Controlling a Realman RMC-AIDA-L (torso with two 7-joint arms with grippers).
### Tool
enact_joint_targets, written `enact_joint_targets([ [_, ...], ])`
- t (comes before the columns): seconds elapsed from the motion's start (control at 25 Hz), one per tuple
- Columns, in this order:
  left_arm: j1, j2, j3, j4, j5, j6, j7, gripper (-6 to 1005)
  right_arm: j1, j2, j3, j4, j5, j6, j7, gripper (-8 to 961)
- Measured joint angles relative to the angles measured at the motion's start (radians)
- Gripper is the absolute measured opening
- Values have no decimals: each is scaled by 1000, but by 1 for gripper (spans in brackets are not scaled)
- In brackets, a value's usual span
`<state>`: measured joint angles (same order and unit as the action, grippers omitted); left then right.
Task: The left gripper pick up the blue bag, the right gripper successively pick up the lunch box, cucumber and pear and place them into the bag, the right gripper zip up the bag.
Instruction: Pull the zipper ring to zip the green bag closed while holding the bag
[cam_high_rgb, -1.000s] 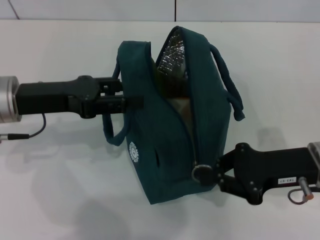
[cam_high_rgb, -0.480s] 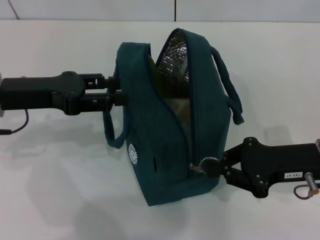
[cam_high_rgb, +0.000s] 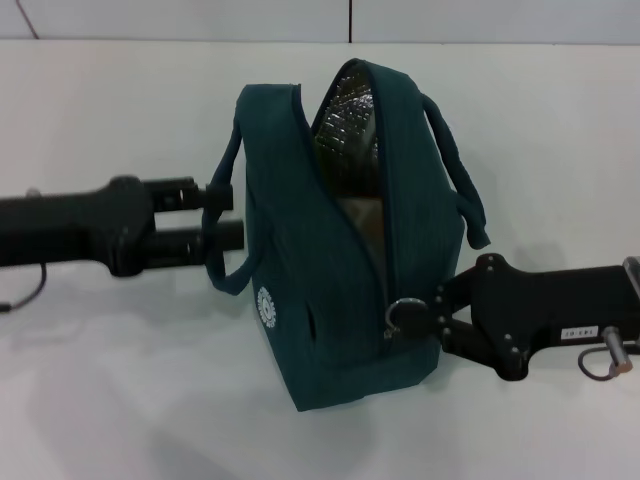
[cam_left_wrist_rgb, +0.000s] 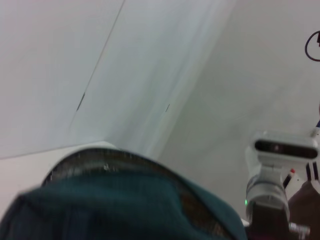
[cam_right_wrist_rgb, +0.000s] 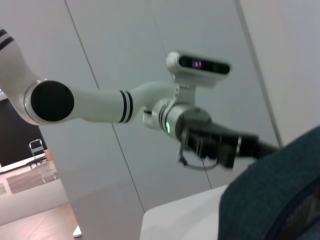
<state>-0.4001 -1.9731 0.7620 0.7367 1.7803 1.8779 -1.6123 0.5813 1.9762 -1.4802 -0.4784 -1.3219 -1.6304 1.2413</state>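
The blue bag (cam_high_rgb: 330, 300) stands upright mid-table, its top gaping and showing silver lining (cam_high_rgb: 345, 110). My left gripper (cam_high_rgb: 225, 213) is level with the bag's left side, open, with its fingertips just clear of the fabric. The bag's left handle loop (cam_high_rgb: 216, 255) hangs across them. My right gripper (cam_high_rgb: 436, 320) is low at the bag's right end, shut on the round zipper pull (cam_high_rgb: 406, 316) at the bottom of the open zip. Lunch box, cucumber and pear are hidden; only a tan patch (cam_high_rgb: 362, 222) shows inside. The left wrist view looks over the bag's rim (cam_left_wrist_rgb: 115, 197).
The white table (cam_high_rgb: 120, 400) runs to a pale wall at the back. The bag's right handle (cam_high_rgb: 462, 190) droops over its right side. In the right wrist view, my left arm (cam_right_wrist_rgb: 145, 102) reaches over toward the bag's corner (cam_right_wrist_rgb: 280, 200).
My left gripper has let go of the bag's left wall and drawn back to the left. My right gripper shifted slightly, and the zipper pull now sits a little higher.
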Motion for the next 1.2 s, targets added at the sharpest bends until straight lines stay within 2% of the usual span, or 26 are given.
enact_joint_targets([
  [0.24,83,-43,0,-24,-5,-1,94,673,5,0,37,-44,-2,0,3,17],
  [0.52,103,-93,2,-130,4,-11,229,675,22,8,101,-52,-3,0,-12,17],
  [0.76,88,-110,8,-183,12,-70,275,677,45,25,115,-73,-1,5,-27,17],
  [1.0,49,-113,15,-256,17,-125,330,678,47,39,179,-79,1,9,-51,17],
  [1.2,30,-113,42,-274,18,-144,342,680,51,41,232,-76,8,15,-71,17],
])
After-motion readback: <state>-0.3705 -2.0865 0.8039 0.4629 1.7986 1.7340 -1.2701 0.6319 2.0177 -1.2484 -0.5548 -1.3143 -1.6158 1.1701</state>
